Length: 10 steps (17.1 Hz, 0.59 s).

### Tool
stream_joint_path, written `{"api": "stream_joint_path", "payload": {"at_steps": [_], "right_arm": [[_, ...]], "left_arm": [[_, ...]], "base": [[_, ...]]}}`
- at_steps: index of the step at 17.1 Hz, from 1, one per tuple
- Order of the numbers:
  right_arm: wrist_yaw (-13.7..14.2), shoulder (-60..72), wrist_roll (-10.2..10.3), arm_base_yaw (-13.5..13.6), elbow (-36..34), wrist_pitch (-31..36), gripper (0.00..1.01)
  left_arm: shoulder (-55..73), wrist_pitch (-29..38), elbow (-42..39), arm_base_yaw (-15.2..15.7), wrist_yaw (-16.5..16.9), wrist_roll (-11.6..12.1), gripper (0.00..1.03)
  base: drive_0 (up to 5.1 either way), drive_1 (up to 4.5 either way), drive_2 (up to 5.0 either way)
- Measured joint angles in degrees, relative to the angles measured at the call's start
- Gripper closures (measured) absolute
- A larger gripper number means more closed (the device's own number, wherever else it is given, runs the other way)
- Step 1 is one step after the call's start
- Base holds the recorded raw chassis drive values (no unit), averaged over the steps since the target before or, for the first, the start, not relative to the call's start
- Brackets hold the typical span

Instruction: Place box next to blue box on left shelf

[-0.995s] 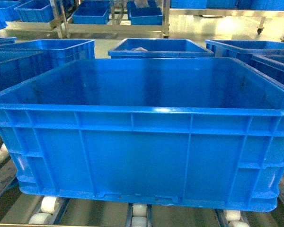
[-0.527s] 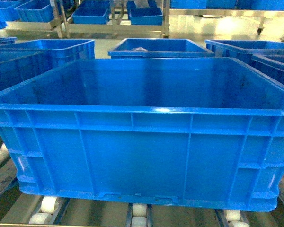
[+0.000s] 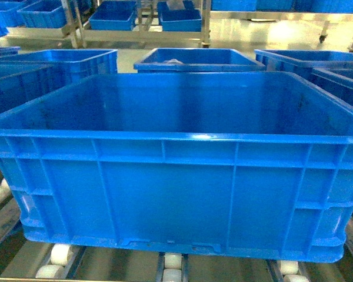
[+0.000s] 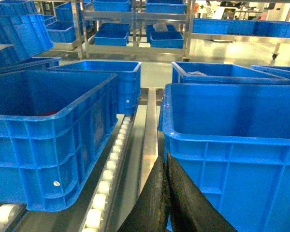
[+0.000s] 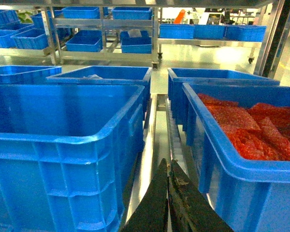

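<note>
Nothing moved since earlier frames. Box [image 3: 170,176] sits on left shelf [image 3: 59,258] rollers, neighbouring crate [image 4: 43,140] near, apart. Left pincer [image 4: 165,193] and right pincer [image 5: 168,198] closed, empty, flanking box. Risk: shove skews box, jams against red-filled crate [image 5: 241,159].

Large bright blue rectangular plastic crate [image 3: 176,194] w/ thick rim, vertical ribs on near wall, sits upright & level on grey metal roller deck [image 3: 65,258], white rollers showing under its front edge. Interior smooth, open top, nothing seen inside. Left wrist view: same crate [image 4: 232,145] on the right, gap of bare rail & roller row [image 4: 113,159] btwn it & neighbouring blue crate. Right wrist view: crate [image 5: 63,145] on left, close beside another rail gap
</note>
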Motion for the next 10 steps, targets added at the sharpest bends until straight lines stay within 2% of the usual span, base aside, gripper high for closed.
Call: {"api": "stream_joint_path", "payload": {"at_steps": [1, 2, 3, 6, 8, 10], "right_arm": [[0.0, 0.1, 0.0, 0.0, -0.2, -1.7, 1.00], [0.0, 0.1, 0.0, 0.0, -0.2, -0.9, 1.00], [0.0, 0.1, 0.0, 0.0, -0.2, -1.3, 1.00], [0.0, 0.1, 0.0, 0.0, -0.2, -1.2, 1.00], [0.0, 0.1, 0.0, 0.0, -0.2, -1.2, 0.82], [0.0, 0.0, 0.0, 0.0, -0.2, -1.2, 0.58]], "left_arm": [[-2.6, -3.5, 0.0, 0.0, -0.2, 0.0, 1.00], [-9.1, -11.3, 0.0, 0.0, -0.1, 0.0, 1.00], [-9.9, -9.5, 0.2, 0.0, -0.2, 0.0, 1.00], [-9.9, -10.7, 0.0, 0.0, 0.0, 0.1, 1.00], [-9.9, -10.7, 0.0, 0.0, 0.0, 0.0, 0.82], [-9.9, -10.7, 0.0, 0.0, 0.0, 0.1, 0.58]], "base": [[0.0, 0.00, 0.0], [0.0, 0.00, 0.0], [0.0, 0.00, 0.0], [0.0, 0.00, 0.0], [0.0, 0.00, 0.0], [0.0, 0.00, 0.0]]}}
